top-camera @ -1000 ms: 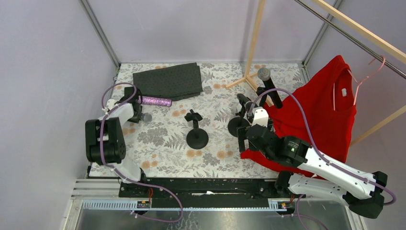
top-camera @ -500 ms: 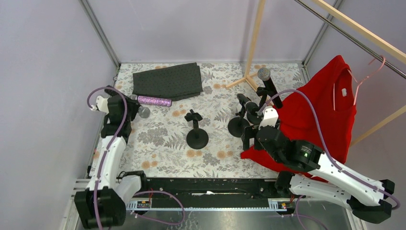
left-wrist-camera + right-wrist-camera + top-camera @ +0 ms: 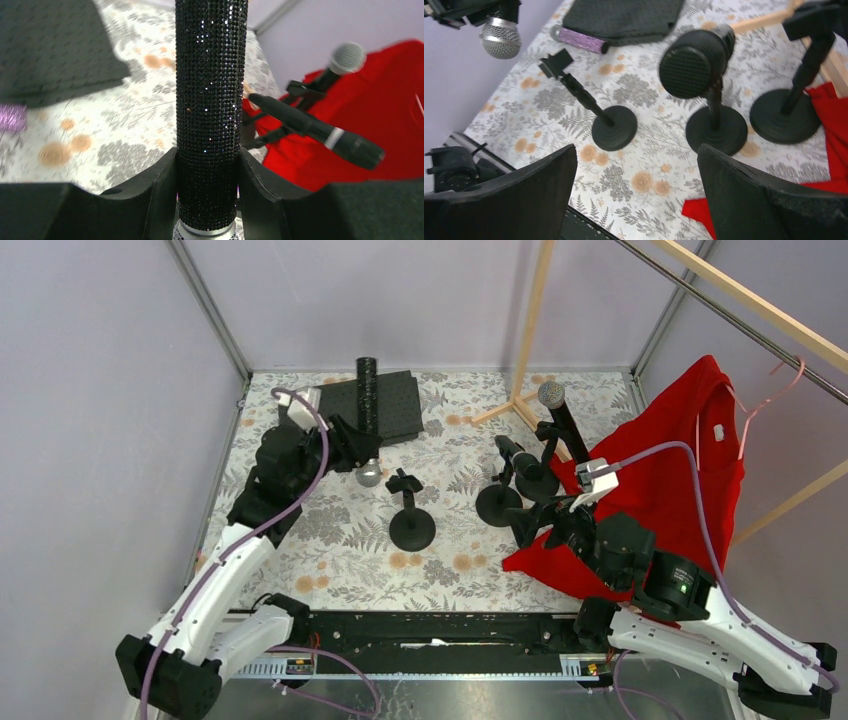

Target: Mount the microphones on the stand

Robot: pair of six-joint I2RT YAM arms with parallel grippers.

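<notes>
My left gripper point(image 3: 350, 445) is shut on a black glitter microphone point(image 3: 366, 390) and holds it upright in the air, grey mesh head point(image 3: 500, 37) down. Its body runs up the middle of the left wrist view point(image 3: 211, 100). It hangs left of the empty black stand point(image 3: 411, 525), whose clip point(image 3: 556, 62) holds nothing. Two more stands at the right each carry a black microphone point(image 3: 515, 458) point(image 3: 558, 415). A purple glitter microphone point(image 3: 579, 40) lies on the table by the black cloth. My right gripper point(image 3: 530, 525) is open and empty, in front of the stands.
A folded black cloth point(image 3: 390, 405) lies at the back. A red shirt point(image 3: 670, 480) is draped at the right, beside the right arm. A wooden rack point(image 3: 530, 330) stands at the back right. The table has a floral cover point(image 3: 330, 530).
My left arm has swung from the left edge toward the middle and risen, carrying the black microphone head-down. My right arm has lifted a little.
</notes>
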